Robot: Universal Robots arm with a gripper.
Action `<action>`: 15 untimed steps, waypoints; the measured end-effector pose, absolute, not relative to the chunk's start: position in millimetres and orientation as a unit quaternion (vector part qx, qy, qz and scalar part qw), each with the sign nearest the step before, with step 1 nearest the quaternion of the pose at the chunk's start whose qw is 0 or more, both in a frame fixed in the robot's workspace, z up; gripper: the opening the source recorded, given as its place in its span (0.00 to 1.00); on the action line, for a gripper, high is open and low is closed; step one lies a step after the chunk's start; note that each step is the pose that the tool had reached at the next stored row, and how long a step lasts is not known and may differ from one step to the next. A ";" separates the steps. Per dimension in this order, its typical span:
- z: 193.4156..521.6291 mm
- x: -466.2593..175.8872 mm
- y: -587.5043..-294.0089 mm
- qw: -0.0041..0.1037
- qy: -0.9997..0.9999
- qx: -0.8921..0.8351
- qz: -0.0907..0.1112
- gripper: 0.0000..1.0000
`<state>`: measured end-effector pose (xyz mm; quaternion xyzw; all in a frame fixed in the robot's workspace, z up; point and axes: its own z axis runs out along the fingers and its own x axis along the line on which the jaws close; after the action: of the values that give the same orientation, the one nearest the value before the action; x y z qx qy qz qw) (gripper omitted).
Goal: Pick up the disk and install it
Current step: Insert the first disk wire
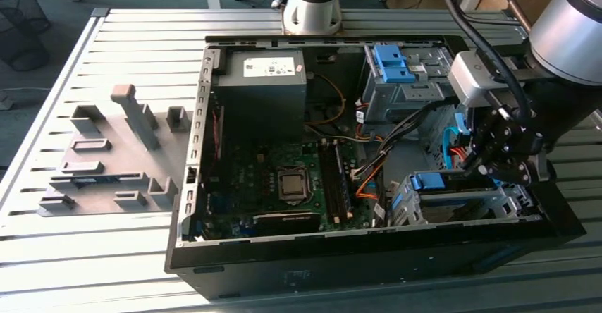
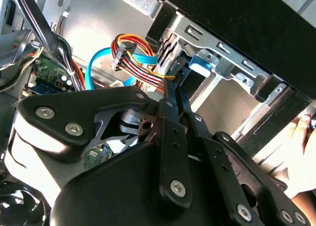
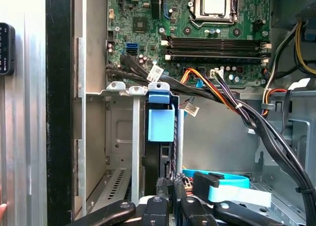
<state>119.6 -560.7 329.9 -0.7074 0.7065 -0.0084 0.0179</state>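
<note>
An open computer case [image 1: 202, 151] lies on its side on a slatted metal table [image 1: 94, 256], and everything here sits in relation to it. The arm reaches into the case's front corner, at the exterior view's right, where a metal drive cage [image 1: 498, 207] stands against the case wall. The gripper [image 1: 489, 175] hangs right over that cage, its black linkages close together; its fingers [image 3: 165, 186] are nearly shut at the end of the disk [image 3: 160, 124], which stands on edge in a cage slot with its blue plastic frame and tab showing above the metal rails. How far down the disk is seated I cannot tell.

Inside the case, a bundle of coloured cables [image 3: 222, 95] runs from the motherboard [image 3: 197, 28] past the cage. A dark grey power supply box [image 1: 261, 80] sits at the case's far end, beside a second blue bracket [image 1: 390, 63]. Outside the case, a grey fixture plate [image 1: 103, 158] lies on the table at the exterior view's left.
</note>
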 end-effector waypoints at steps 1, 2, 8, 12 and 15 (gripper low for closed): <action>329.6 119.7 -560.7 0.018 0.707 -0.707 -0.008 0.16; 329.6 119.7 -560.7 0.018 0.707 -0.707 -0.008 0.16; 328.9 119.6 -560.7 0.018 0.707 -0.707 -0.008 0.16; 331.4 119.6 -560.6 0.018 0.707 -0.707 -0.008 0.24; 337.8 119.6 -560.7 0.018 0.707 -0.707 -0.008 0.24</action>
<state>119.6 -560.7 337.8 -0.7074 0.7066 -0.0079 0.0177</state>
